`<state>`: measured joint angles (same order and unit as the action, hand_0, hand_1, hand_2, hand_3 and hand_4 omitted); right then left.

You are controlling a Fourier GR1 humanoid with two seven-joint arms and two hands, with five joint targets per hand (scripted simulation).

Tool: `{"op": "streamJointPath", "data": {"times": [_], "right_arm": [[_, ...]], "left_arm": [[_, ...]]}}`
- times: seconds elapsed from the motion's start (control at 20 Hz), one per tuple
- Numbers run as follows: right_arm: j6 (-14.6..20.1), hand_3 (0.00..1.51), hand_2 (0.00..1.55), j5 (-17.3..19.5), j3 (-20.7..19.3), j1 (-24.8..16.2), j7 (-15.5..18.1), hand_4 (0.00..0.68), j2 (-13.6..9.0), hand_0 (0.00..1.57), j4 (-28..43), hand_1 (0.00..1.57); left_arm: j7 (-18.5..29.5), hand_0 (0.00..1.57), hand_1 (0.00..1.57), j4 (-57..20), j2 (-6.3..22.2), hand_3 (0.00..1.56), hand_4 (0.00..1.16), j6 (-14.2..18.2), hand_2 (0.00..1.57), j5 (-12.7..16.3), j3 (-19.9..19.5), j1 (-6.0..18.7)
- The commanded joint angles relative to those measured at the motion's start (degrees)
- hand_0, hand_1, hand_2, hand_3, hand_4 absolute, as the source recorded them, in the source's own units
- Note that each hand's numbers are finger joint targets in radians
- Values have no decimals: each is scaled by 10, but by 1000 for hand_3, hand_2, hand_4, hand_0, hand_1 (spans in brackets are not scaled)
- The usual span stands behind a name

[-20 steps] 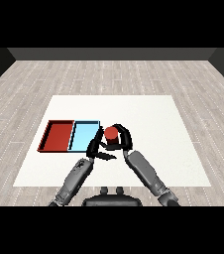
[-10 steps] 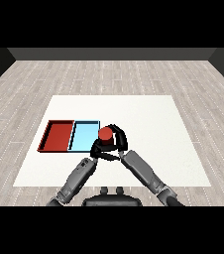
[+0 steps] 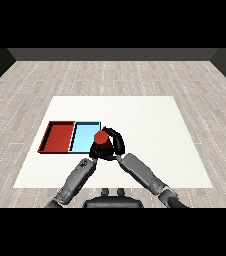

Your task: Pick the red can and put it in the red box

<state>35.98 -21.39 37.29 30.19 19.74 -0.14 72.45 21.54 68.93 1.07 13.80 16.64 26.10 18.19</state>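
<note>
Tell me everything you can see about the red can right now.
The red can is a small, plain red cylinder with a round top, standing roughly upright. The right hand curls round it, hiding its lower part. It appears over the near right corner of the light blue tray, not yet at the red tray. The left hand is close beside it.

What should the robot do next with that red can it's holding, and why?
Probably carry it further left. The right hand is curled round the red can, which sits over the near right edge of the light blue tray. The red tray lies beyond that, on the left, so the can must cross the blue one before being let go.
</note>
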Motion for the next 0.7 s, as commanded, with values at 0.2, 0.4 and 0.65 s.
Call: {"op": "streamJointPath", "data": {"times": [0.2, 0.4, 0.65], "right_arm": [[-16, 1366, 1446, 10, -11, -17, -6, 627, -3, 1408, 18, 1408], [-30, 1384, 1463, -11, -18, 5, 0, 623, 1, 1523, -12, 1523], [-6, 1379, 1447, 8, -11, 12, -19, 607, 1, 1463, 24, 1463]], "left_arm": [[-32, 1331, 1331, -15, -10, 1355, 949, 110, 1414, 32, -21, 7], [-40, 1530, 1530, -69, -11, 1370, 863, 207, 1472, 43, 54, 59], [-49, 1568, 1568, -19, -10, 1408, 1004, 227, 1513, 8, 33, 56]]}}
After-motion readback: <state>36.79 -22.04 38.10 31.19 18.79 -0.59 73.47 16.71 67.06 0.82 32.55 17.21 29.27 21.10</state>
